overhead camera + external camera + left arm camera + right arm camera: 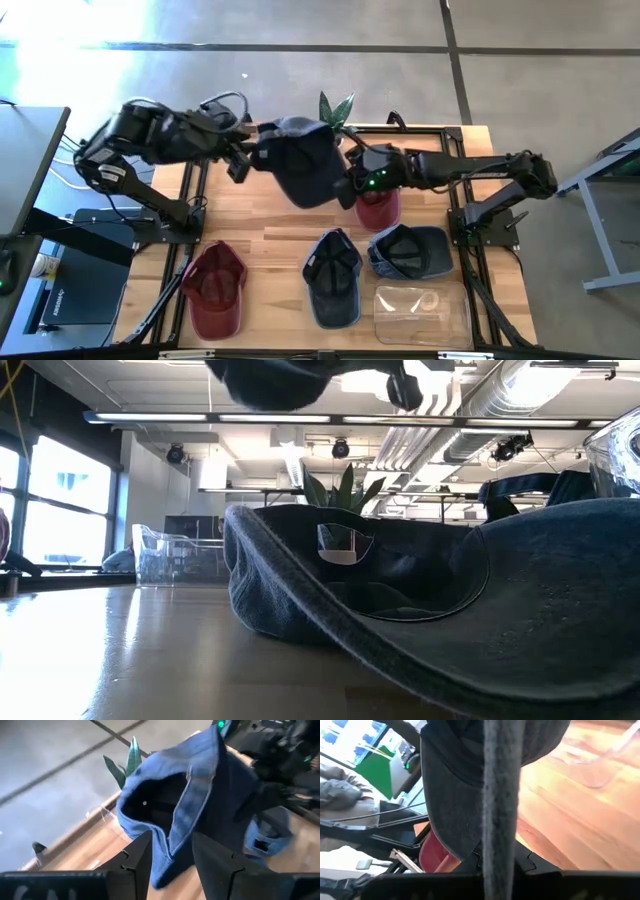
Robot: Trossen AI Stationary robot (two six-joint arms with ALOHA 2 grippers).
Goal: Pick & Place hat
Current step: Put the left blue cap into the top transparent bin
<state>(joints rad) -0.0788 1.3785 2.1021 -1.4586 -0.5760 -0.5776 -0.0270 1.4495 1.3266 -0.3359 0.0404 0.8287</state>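
A dark blue hat (300, 162) hangs in the air over the far middle of the table, between my two grippers. My left gripper (245, 160) is closing on its left side and my right gripper (355, 182) is shut on its right side. In the left wrist view the hat (200, 785) shows its hollow inside. In the low view its underside (270, 380) shows at the top. A red hat (380, 208) lies on the table under my right gripper. My left gripper is closing on a folded edge of the hat's crown (176, 842) between its two fingers (137, 860). It comes level from the table's left side. The hat is lifted clear of the table and sags away from the fingers. My right gripper holds the hat's brim (502, 805), which shows edge-on and runs down between the fingers; the contact itself is hidden at the picture's bottom. It comes level from the table's right side. The hat is clear of the table.
A red hat (215, 290) lies near left, a blue hat (332, 275) near middle, a dark blue hat (410, 250) to its right and a clear container (420, 312) near right. A potted plant (335, 108) stands at the far edge. A person (340, 795) shows beyond the table.
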